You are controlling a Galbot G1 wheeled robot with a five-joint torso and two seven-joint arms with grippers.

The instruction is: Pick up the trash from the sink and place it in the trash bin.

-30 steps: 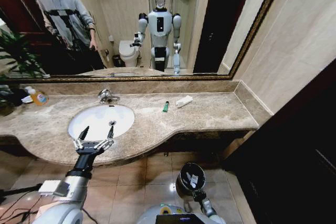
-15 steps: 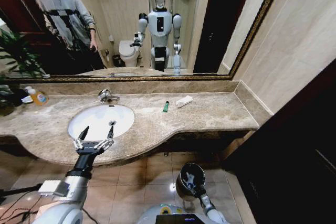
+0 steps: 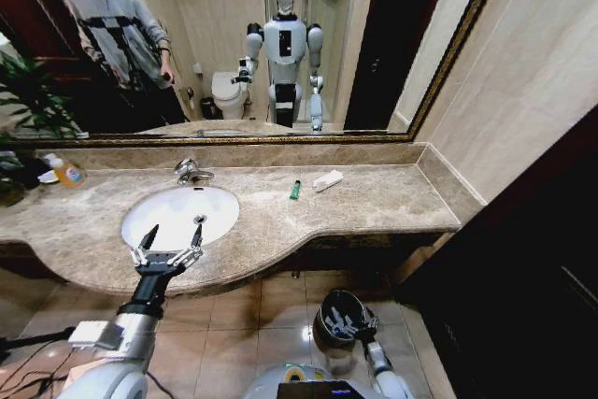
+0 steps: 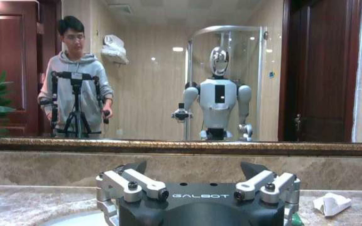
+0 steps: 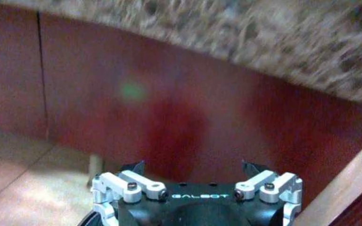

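The white oval sink (image 3: 149,221) sits in the beige marble counter, and its basin shows nothing but the drain. Two pieces of trash lie on the counter beside it: a green stick (image 3: 295,190) and a crumpled white piece of paper, the paper also seen past the left fingers (image 4: 332,205). My left gripper (image 3: 168,248) (image 4: 193,172) hovers open over the sink's front rim, holding nothing. Down at floor level my right gripper (image 3: 350,324) (image 5: 193,167) is open over the small dark trash bin (image 3: 329,306).
A chrome faucet (image 3: 192,172) stands behind the basin. A yellow-orange bottle (image 3: 65,172) and a plant (image 3: 28,100) are at the counter's far left. The mirror (image 3: 280,44) backs the counter. A dark wooden cabinet front (image 5: 168,108) lies under the counter edge, close to the right gripper.
My right gripper has shifted a little up and to the right over the bin, and its fingers now show spread. The left arm has not moved.
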